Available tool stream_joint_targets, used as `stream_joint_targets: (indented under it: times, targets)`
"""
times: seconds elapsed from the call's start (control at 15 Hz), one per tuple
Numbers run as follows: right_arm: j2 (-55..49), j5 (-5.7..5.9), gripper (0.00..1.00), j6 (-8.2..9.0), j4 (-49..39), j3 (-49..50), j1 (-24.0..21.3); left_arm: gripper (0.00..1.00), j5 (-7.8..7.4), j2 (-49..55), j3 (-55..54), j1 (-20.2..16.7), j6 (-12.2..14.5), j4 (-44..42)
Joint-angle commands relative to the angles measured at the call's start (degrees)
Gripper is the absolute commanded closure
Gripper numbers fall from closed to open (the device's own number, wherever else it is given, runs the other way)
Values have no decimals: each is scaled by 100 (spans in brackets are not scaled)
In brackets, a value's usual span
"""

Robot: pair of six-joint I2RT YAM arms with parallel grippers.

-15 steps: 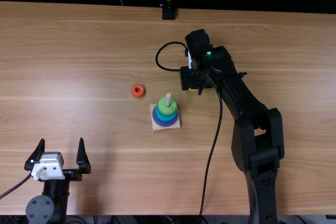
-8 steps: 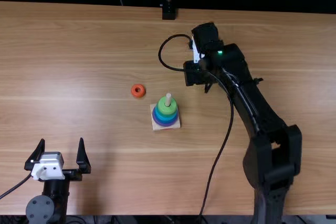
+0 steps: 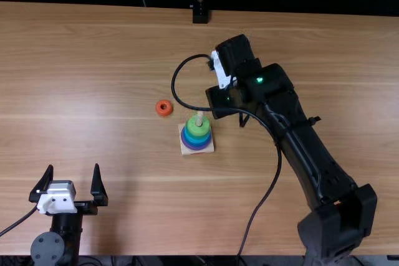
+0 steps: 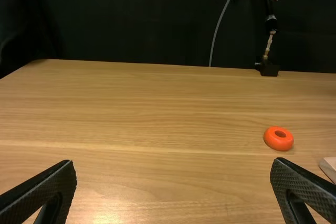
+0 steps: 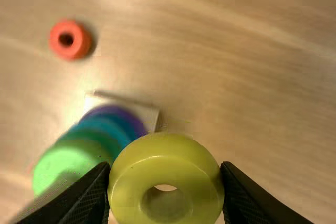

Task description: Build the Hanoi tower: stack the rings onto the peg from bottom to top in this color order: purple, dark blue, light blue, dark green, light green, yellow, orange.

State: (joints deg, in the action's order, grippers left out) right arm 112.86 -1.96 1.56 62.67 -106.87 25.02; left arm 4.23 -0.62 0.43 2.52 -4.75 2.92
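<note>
You have a light brown wooden table [image 3: 93, 91] with a square wooden stand [image 3: 186, 150] near its middle. Its upright peg [image 3: 199, 116] carries a stack of rings: purple [image 3: 198, 147] lowest, blues above it, then dark green and light green [image 3: 198, 127] on top, in the right wrist view. The peg's tip pokes out above them. Your orange ring [image 3: 164, 113] lies flat on the wood, left of the stand and a little farther away, apart from it. Your right arm [image 3: 305, 147] reaches in from the near right, and its right pincer [image 3: 223, 101] is above the table, just to the far right of the peg. In the right wrist view, that pincer is clamped on the yellow ring [image 5: 166, 161], a finger against each side, its hole facing the camera. At the near left, well apart from the stand, your left pincer [image 3: 73, 167] has its fingers spread wide, with nothing between them.
</note>
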Motion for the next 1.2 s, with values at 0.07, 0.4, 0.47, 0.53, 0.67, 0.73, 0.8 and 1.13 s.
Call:
stream_joint_targets:
  times: [0.07, 0.4, 0.47, 0.53, 0.67, 0.73, 0.8, 1.13]
  targets:
    - [-379, -5, 100, -146, 215, -168, 30, 0, 73, 62, -43, -50, 1, 225]
    - [-387, -26, 100, -146, 689, -800, 144, 0, 73, 62, -43, -50, 1, 225]
    - [-387, -26, 100, -146, 773, -941, 214, 0, 73, 62, -43, -50, 1, 225]
    - [-387, -26, 100, -146, 858, -1038, 267, 0, 73, 62, -43, -50, 1, 225]
    - [-387, -36, 100, -135, 1006, -1205, 416, 0, 73, 62, -43, -50, 1, 225]
    - [-387, -36, 100, -125, 1037, -1231, 487, 0, 73, 62, -43, -50, 1, 214]
    - [-387, -36, 100, -125, 1037, -1231, 548, 0, 73, 62, -43, -50, 1, 214]
    - [-370, -47, 100, -104, 1006, -1231, 645, 0, 73, 62, -43, -50, 1, 225]
